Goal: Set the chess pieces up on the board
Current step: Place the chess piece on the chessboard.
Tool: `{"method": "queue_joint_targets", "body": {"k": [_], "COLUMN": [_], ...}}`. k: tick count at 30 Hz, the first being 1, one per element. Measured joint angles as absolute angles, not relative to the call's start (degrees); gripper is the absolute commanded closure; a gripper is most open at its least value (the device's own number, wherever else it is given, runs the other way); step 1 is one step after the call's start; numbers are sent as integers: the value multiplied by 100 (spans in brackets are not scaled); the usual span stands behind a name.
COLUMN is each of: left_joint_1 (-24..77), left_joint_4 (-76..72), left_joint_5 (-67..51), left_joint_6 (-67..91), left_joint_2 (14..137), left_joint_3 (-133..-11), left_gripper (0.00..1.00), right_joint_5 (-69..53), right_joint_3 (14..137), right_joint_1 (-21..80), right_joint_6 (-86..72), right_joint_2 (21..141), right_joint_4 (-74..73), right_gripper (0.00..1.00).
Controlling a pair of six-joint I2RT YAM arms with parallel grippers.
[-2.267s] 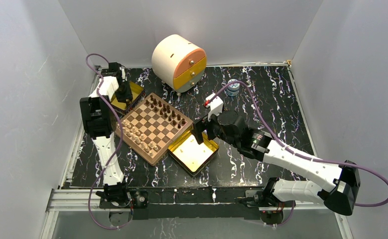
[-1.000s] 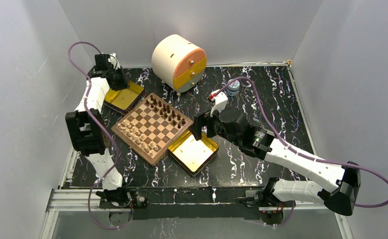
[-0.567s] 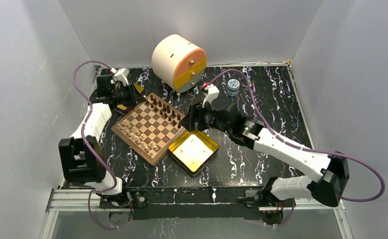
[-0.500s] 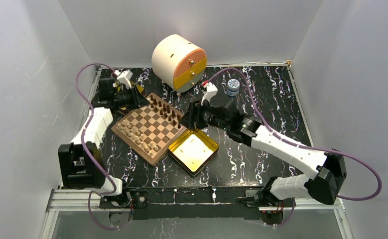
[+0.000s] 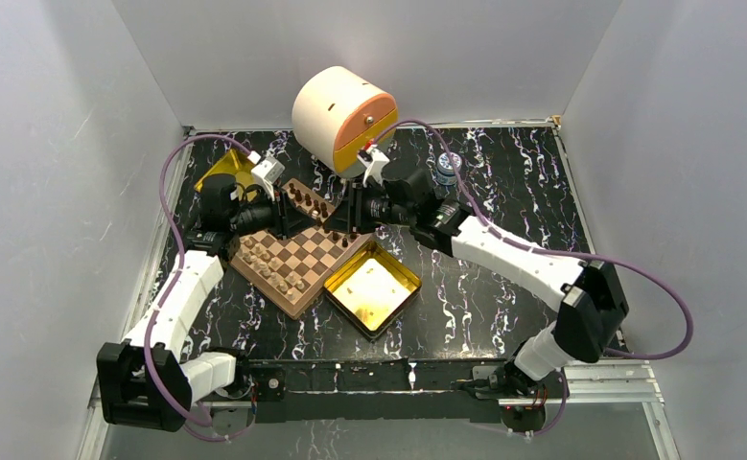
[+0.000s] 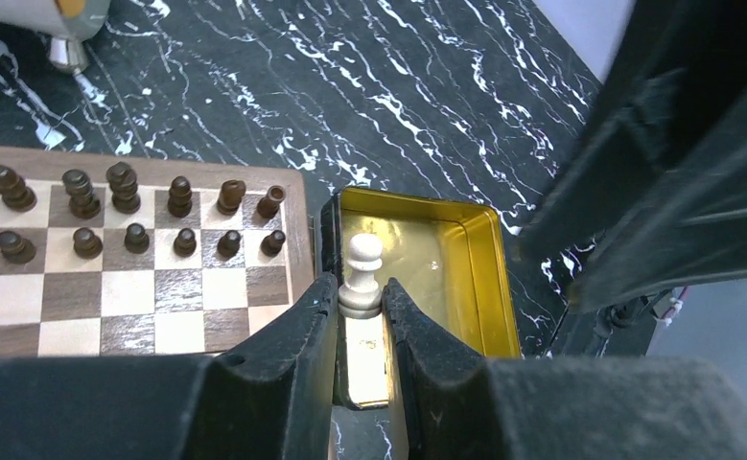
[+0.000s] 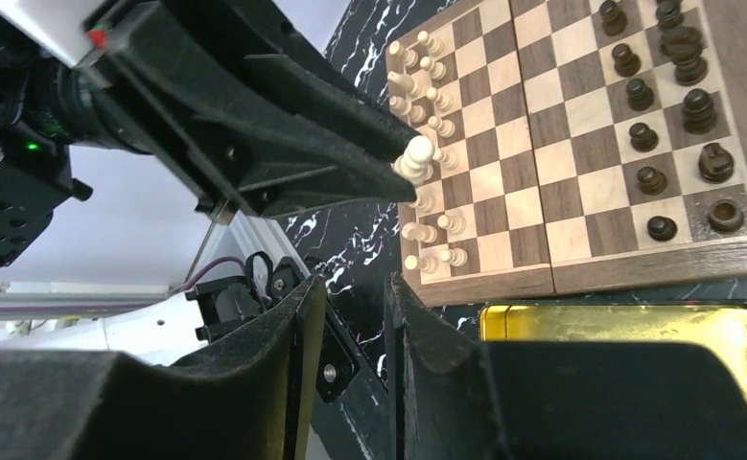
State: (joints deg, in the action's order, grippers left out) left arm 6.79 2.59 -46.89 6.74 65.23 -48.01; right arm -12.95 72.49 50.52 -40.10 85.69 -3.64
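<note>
Left gripper (image 6: 360, 287) pinches a light pawn (image 6: 361, 274), held up over the board (image 5: 297, 264)! Right gripper (image 7: 353, 287) is barely apart, nothing between its fingers. Beside the board sits the tin (image 6: 451, 287): bare gold floor, I think, but glare muddies it.
</note>
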Motion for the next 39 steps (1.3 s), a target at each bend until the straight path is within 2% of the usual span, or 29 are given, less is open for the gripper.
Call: {"method": "queue_joint_targets", "body": {"k": [19, 29, 33, 36, 37, 39], "left_joint_1": [812, 880, 904, 913, 913, 915], "left_joint_4": [169, 167, 167, 165, 154, 154], "left_joint_5": [-5033, -5120, -5131, -5129, -5109, -5037], "left_joint_6": [451, 445, 436, 425, 427, 429], "left_joint_2": [6259, 6202, 6198, 6191, 6178, 6139], "left_joint_3": [-4720, -4720, -4720, -4720, -4720, -4720], "left_gripper": [100, 100, 100, 100, 98, 81], "right_joint_5": [-1415, -1710, -1881, -1964, -1979, -1990], "right_joint_3": [7717, 7898, 7900, 7896, 7894, 7883], "right_joint_1": [4810, 4801, 4801, 4801, 4801, 4799], "right_joint_6": [-4425, -4589, -4676, -4733, -4753, -4786], "right_joint_2": [9146, 9544, 9662, 9684, 9684, 9684], "right_joint_4": [-143, -104, -32, 27, 45, 102], "right_gripper": [58, 68, 77, 80, 80, 81]}}
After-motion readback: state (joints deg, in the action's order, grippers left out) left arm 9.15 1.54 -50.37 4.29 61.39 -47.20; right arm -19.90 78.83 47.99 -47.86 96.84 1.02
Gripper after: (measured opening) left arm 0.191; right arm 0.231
